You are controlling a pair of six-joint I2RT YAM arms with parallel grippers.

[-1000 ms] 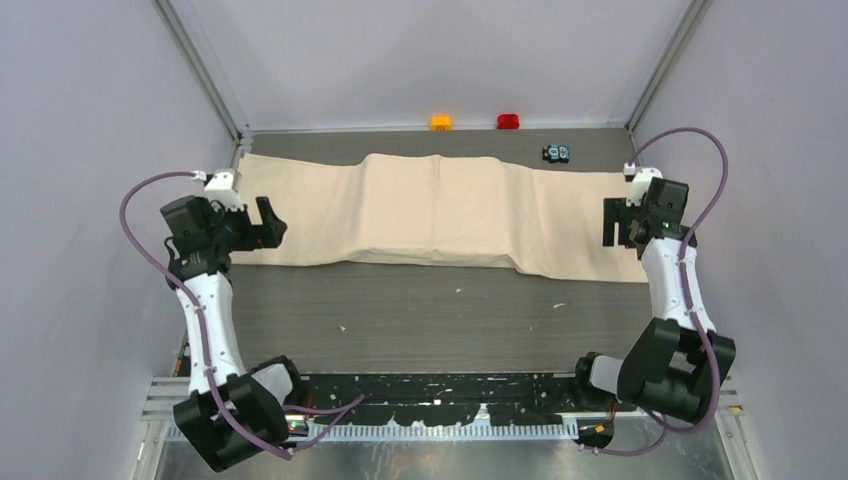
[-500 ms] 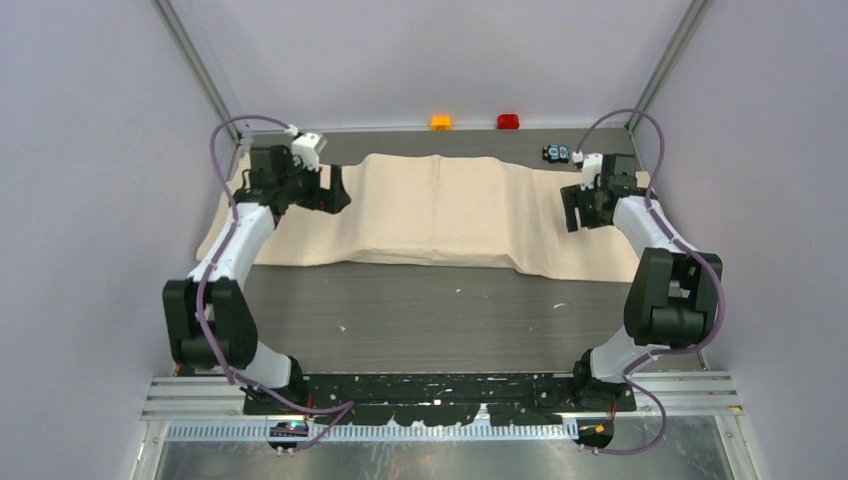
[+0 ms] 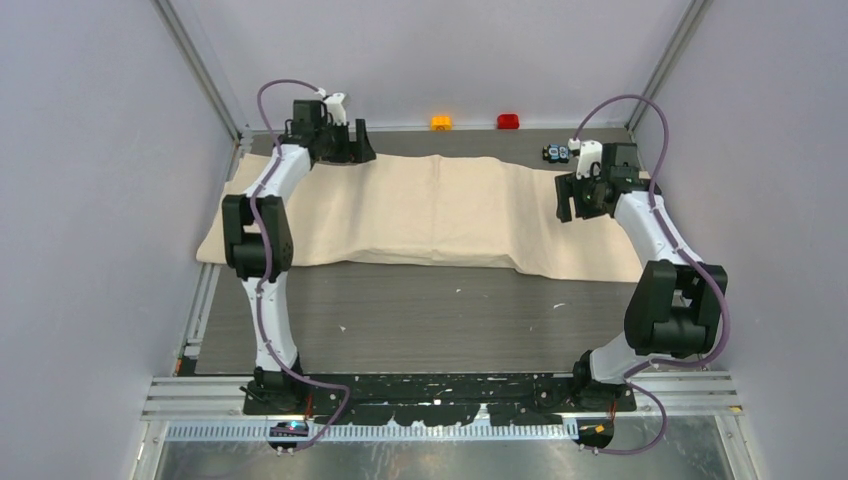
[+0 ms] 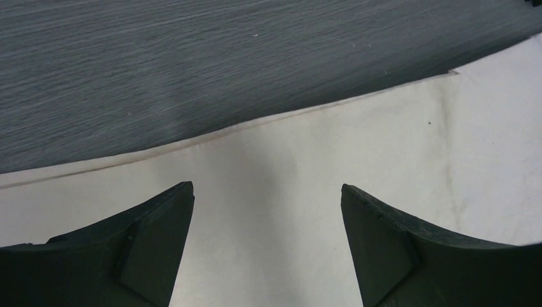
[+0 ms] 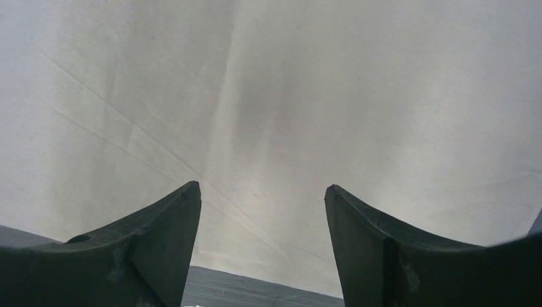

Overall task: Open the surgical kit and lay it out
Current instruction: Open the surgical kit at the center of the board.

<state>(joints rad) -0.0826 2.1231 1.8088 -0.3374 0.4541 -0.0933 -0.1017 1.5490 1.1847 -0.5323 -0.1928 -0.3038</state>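
Observation:
The surgical kit shows as a big beige cloth point(image 3: 440, 210) lying folded across the far half of the table, with a raised hump along its middle. What it covers is hidden. My left gripper point(image 3: 352, 148) hovers open over the cloth's far left edge. In the left wrist view the left gripper point(image 4: 267, 187) has only cloth point(image 4: 275, 160) between its fingers, with the hem and dark table beyond. My right gripper point(image 3: 572, 205) is open above the cloth's right part. The right wrist view shows the right gripper point(image 5: 262, 185) over creased cloth point(image 5: 287, 96), holding nothing.
A small orange block point(image 3: 441, 122) and a red block point(image 3: 508, 121) sit against the back wall. A tiny black-and-blue gadget point(image 3: 556, 153) lies just beyond the cloth's far right edge. Dark grey table point(image 3: 400, 310) stretches in front, with walls close on both sides.
My left arm has swung from the cloth's near left side out to its far left edge. My right gripper has moved farther back and inward over the cloth. Both stay open.

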